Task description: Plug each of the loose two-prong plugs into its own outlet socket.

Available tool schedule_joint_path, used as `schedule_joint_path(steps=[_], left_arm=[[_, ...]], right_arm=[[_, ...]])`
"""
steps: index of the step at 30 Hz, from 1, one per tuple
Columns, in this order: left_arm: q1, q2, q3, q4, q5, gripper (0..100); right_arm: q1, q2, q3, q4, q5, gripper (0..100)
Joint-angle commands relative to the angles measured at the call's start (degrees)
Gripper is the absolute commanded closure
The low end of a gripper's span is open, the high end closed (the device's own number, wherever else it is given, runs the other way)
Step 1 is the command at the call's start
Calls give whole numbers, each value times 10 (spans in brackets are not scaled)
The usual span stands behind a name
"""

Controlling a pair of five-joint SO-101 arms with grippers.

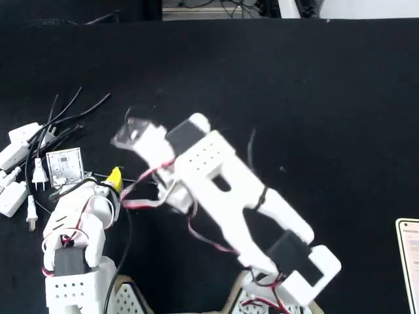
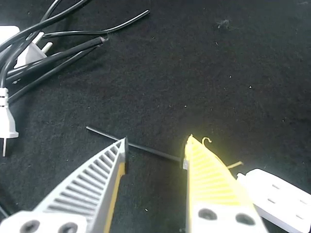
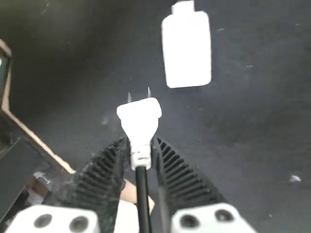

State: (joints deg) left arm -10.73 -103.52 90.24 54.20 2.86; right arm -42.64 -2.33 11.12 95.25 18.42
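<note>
1. Two-prong plug [image 3: 139, 116] was held in the right gripper [image 3: 140, 141]. The jaws were closed narrow on the plug's neck, and its black cord ran back between the fingers.
2. The plug's long axis ran in line with the gripper. Both prongs were bare and pointed away from the wrist.
3. A white outlet socket [image 3: 186, 48] lay on the black table [image 3: 252, 121] ahead of the prongs and apart from them. Taking the prongs' heading as twelve o'clock, it sat at about one o'clock. Whether its slots faced the prongs could not be told.
4. Judgement: the prongs needed a small correction toward one o'clock before any push.
5. The left gripper [image 2: 154, 149] stood part open and held nothing. A thin black cable [image 2: 104, 134] lay on the cloth across the gap between its fingertips.
6. In the high view, another loose plug [image 1: 38, 171] and a square outlet [image 1: 64, 167] lay toward the table's nine o'clock side. The left arm was the nearer to them.
</note>
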Motion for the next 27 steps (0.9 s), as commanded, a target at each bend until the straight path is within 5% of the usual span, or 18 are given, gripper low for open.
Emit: schedule_joint_path(steps=[1, 27], left_arm=[[7, -3, -12, -7, 0, 798], [7, -3, -13, -7, 0, 798]], right_arm=[[-13, -26, 39, -55, 5, 988], [131, -22, 86, -158, 85, 988]])
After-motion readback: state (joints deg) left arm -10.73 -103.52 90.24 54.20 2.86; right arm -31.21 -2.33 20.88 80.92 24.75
